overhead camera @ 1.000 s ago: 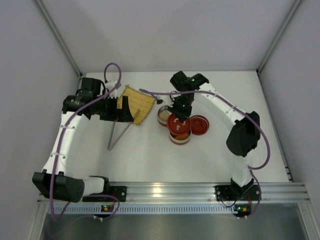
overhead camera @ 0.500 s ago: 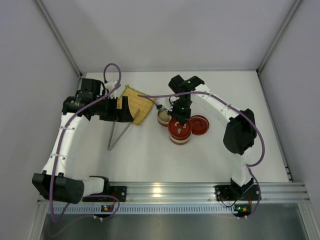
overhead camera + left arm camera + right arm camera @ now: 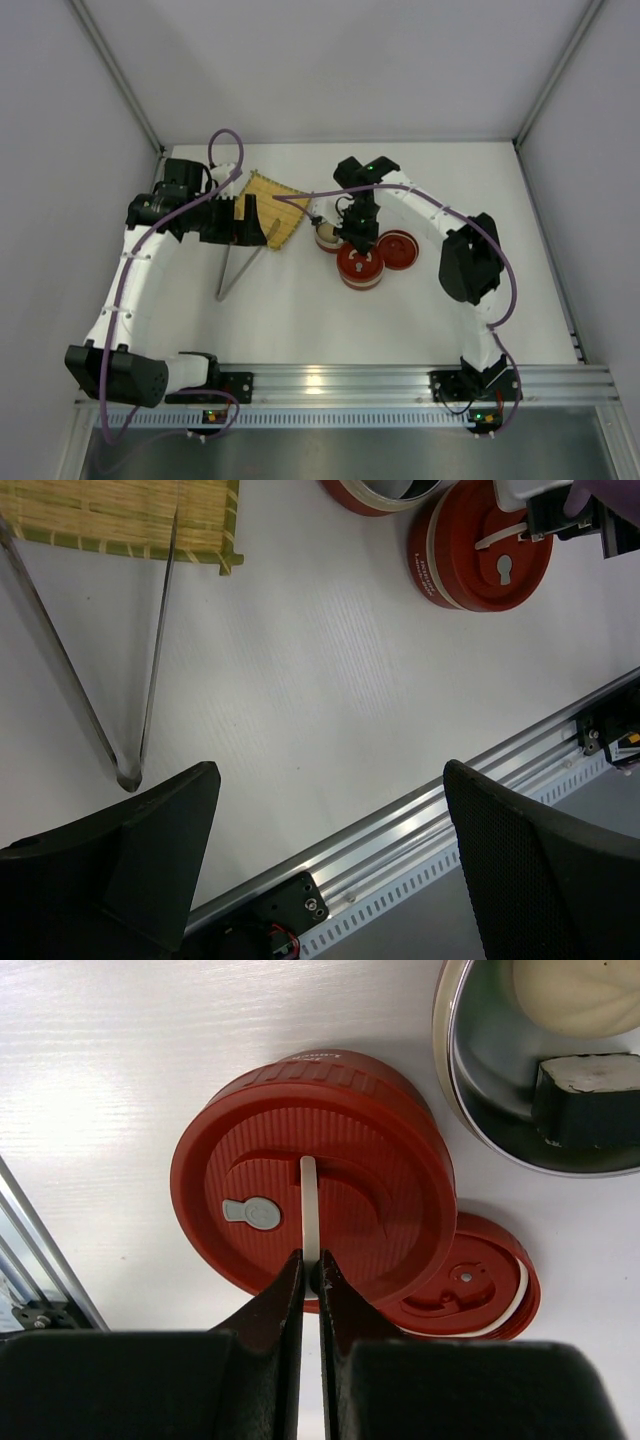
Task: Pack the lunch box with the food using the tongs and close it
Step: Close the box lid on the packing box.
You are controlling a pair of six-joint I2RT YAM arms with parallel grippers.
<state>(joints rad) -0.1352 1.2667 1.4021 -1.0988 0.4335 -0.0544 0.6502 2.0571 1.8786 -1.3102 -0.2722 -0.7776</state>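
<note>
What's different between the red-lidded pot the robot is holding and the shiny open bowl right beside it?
The red-lidded pot is covered, its contents hidden; the open bowl shows a white round piece and a white-and-dark piece. The right gripper is shut on the pot's white handle; nothing touches the bowl. Both are round and stand side by side on the table.

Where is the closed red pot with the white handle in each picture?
Top external: the closed red pot is mid-table, right of the yellow mat, under the right gripper.
Left wrist: the pot is in the top right corner.
Right wrist: the pot fills the middle, seen from straight above.
Shared landmark: the right gripper pinching the pot's white handle.
</note>
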